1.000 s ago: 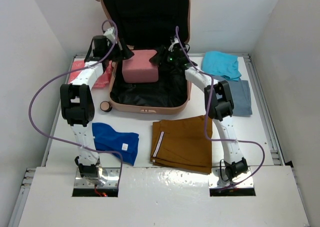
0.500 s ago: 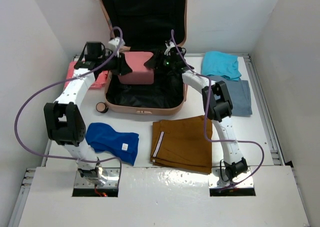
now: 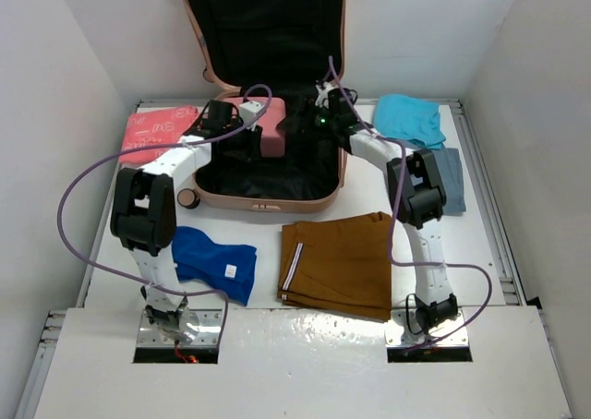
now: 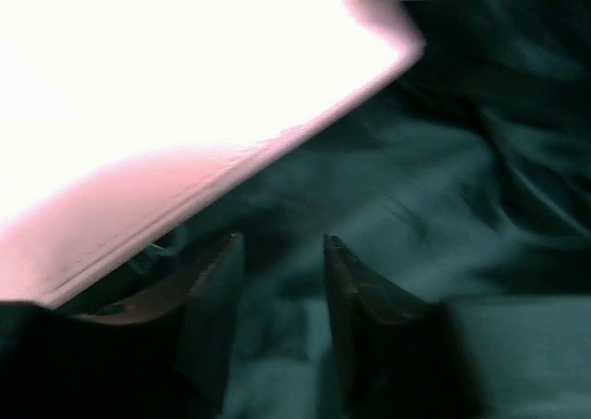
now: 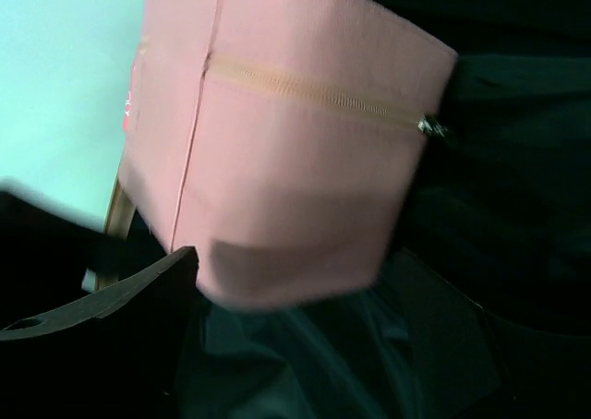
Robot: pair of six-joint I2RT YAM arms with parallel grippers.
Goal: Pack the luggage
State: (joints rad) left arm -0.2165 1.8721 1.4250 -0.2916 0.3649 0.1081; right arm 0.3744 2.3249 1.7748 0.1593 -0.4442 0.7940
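Observation:
The salmon-pink luggage (image 3: 268, 197) lies open on the table, its lid upright against the back wall and its black lining (image 4: 443, 161) showing. A soft pink pouch (image 3: 274, 135) lies in its back part. My left gripper (image 3: 247, 145) is inside the case at the pouch's left side. In the left wrist view it (image 4: 282, 245) is open and empty over the lining, with the pouch (image 4: 185, 105) at the upper left. My right gripper (image 3: 298, 124) is at the pouch's right end. In the right wrist view it (image 5: 295, 264) is open wide, with the zipped pouch (image 5: 286, 142) just ahead of the fingertips.
A red-pink garment (image 3: 152, 128) lies left of the case, and a blue garment (image 3: 212, 257) is at the front left. Brown trousers (image 3: 342, 262) lie in front of the case. Teal (image 3: 406, 116) and grey-blue (image 3: 450, 181) garments lie at the right. White walls enclose the table.
The pouch has stayed at the back of the case. The left gripper has let go and moved down into the case.

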